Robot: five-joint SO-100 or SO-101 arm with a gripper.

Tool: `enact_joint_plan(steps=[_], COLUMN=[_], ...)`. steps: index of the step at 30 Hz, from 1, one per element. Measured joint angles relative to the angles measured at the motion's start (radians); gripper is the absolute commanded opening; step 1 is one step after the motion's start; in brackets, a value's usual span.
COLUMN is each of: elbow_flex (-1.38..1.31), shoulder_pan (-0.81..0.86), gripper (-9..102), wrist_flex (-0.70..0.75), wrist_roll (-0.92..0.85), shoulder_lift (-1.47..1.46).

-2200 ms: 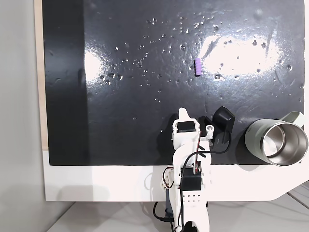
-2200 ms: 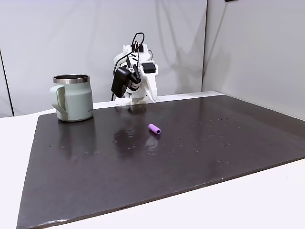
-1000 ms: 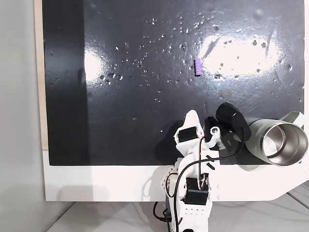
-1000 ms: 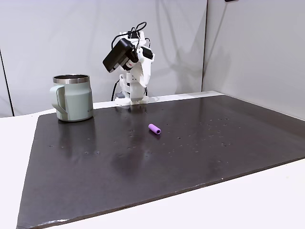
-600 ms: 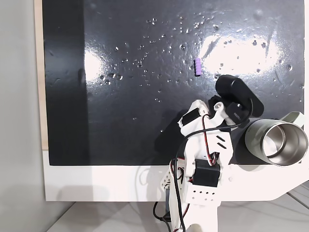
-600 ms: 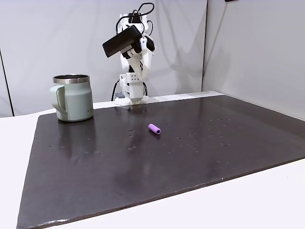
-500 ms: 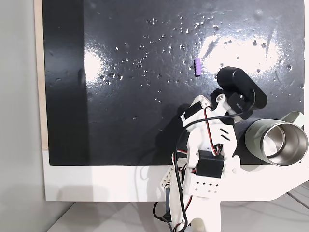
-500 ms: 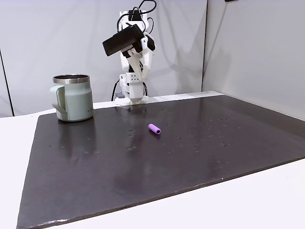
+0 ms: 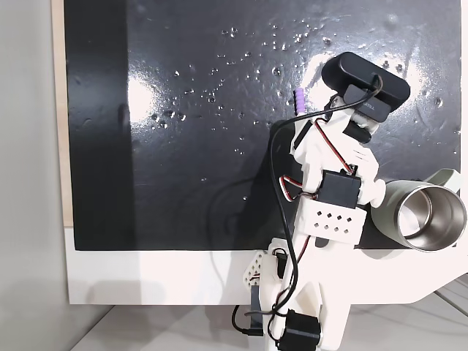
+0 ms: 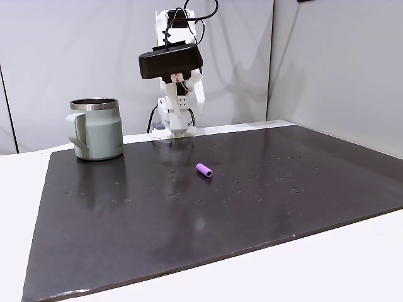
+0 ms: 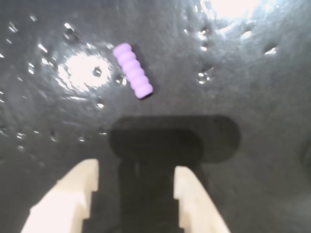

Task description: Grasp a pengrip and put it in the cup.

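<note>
In the wrist view, the gripper (image 11: 133,182) was open, its two white fingers (image 11: 77,191) apart with nothing between them. It hung above the dark mat (image 10: 189,214) on the counter (image 10: 352,264). The purple pengrip (image 11: 132,77) lay flat on the mat, just beyond the fingers. In a fixed view, the cup (image 10: 96,128) stood upright, far to the left of the pengrip.

We see a plain test bench, likely a lab or office corner: a glossy black mat (image 10: 189,214) on a white table (image 10: 352,264), bare pale wall panels (image 10: 75,50), and a small white robot arm (image 10: 176,94) with exposed wiring.
</note>
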Motion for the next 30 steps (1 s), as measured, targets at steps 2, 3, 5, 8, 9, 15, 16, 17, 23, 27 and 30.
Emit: enact_joint_plan(steps=[2, 3, 5, 8, 9, 15, 16, 17, 23, 27, 30], elbow_flex=[0.000, 0.000, 0.000, 0.000, 0.000, -0.012, -0.023, -0.034, -0.098, -0.124, -0.150], shoulder_pan=[-0.002, -0.005, -0.015, -0.031, -0.034, -0.040, -0.040, -0.040, -0.040, -0.043, -0.044], gripper=[22, 22, 22, 21, 21, 22, 22, 22, 22, 22, 22], wrist_flex=[-0.011, -0.018, -0.034, -0.054, -0.061, -0.124, -0.126, -0.127, -0.147, -0.179, -0.195], wrist_roll=[-0.049, -0.071, -0.103, -0.141, -0.152, -0.199, -0.204, -0.212, -0.230, -0.232, -0.232], shoulder_lift=[-0.018, -0.026, -0.049, -0.089, -0.104, -0.210, -0.233, -0.250, -0.354, -0.411, -0.466])
